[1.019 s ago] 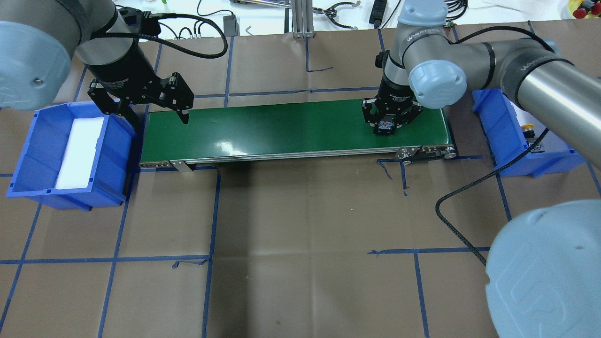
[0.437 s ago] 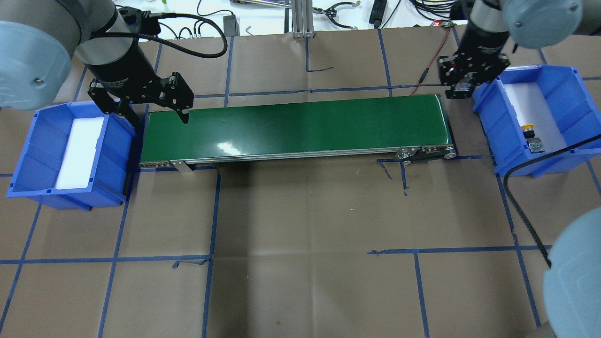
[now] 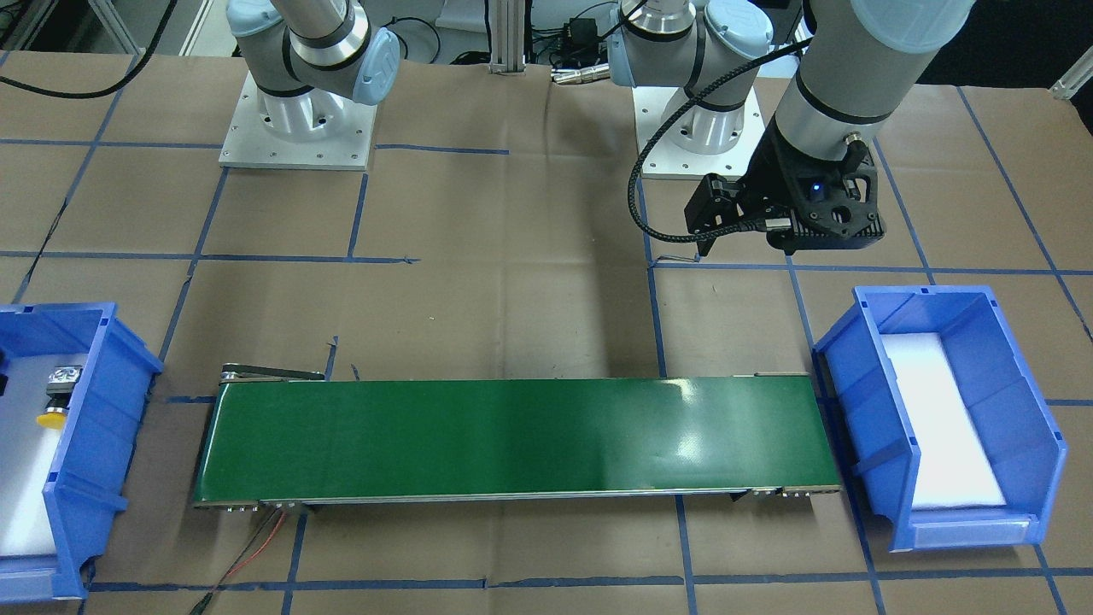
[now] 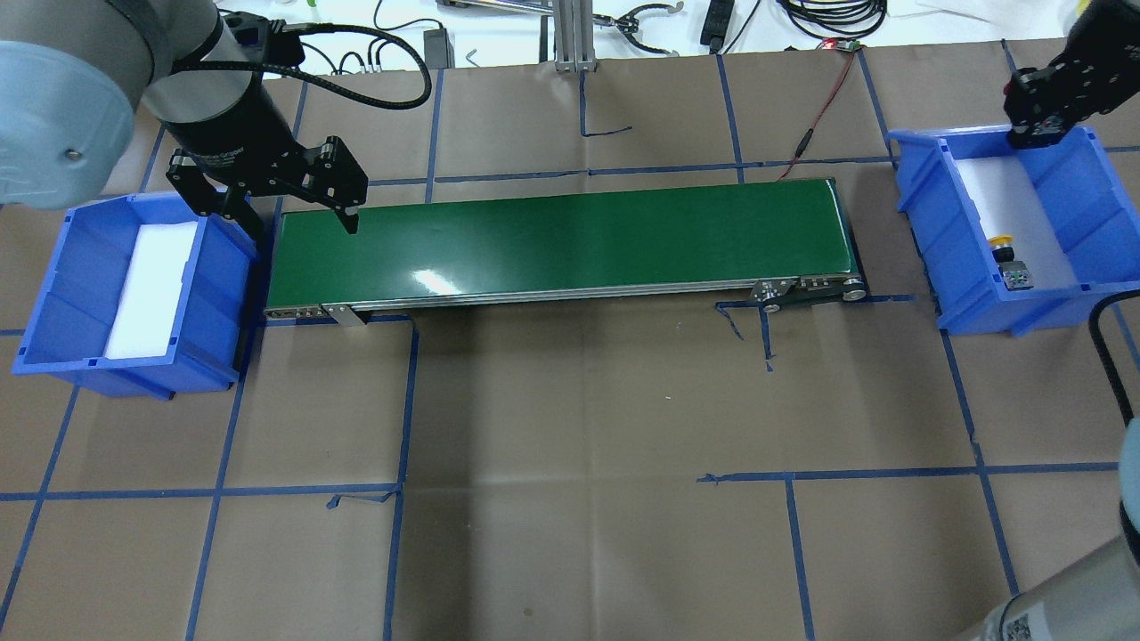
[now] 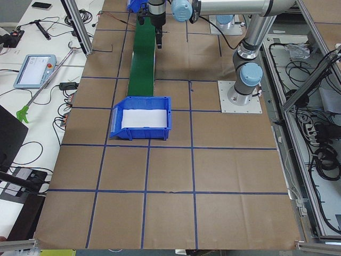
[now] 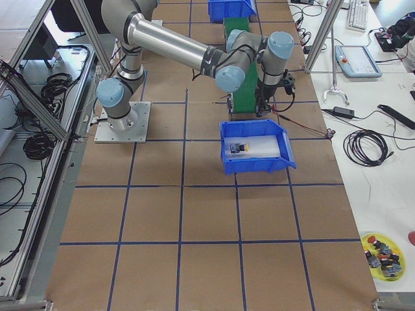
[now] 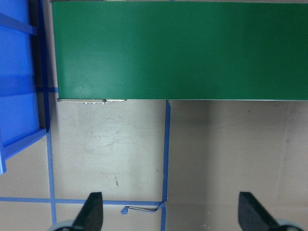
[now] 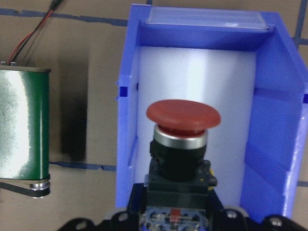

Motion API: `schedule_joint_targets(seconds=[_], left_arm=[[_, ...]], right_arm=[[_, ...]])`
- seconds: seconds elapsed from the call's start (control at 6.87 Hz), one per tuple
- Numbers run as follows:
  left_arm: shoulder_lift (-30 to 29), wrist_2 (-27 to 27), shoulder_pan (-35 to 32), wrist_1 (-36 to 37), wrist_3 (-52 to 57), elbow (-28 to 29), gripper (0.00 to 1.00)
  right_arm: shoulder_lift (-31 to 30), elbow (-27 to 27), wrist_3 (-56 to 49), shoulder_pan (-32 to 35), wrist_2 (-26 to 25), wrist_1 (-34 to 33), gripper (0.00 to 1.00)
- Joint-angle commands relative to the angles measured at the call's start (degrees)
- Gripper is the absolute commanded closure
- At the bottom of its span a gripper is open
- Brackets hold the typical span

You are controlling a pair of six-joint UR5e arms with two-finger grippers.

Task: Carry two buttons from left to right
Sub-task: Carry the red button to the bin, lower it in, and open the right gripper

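The right gripper is clamped on the black body of the red button and holds it above the far end of the blue bin by the table's right edge. The yellow button lies on its side on the white pad at that bin's near end, with its cap toward the far edge. The left gripper hangs with its fingers apart over the left end of the green belt, just beside the other blue bin at the table's left edge.
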Motion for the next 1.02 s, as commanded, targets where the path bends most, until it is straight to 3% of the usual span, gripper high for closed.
schedule_joint_targets(seconds=[0.0, 0.87], left_arm=[[0.00, 0.00, 0.00, 0.00, -0.03, 0.00, 0.00], [0.00, 0.00, 0.00, 0.00, -0.03, 0.00, 0.00]], right_arm=[[7.88, -2.67, -4.01, -1.82, -0.06, -8.16, 0.98], [13.45, 1.37, -3.67, -1.47, -0.42, -9.80, 0.97]])
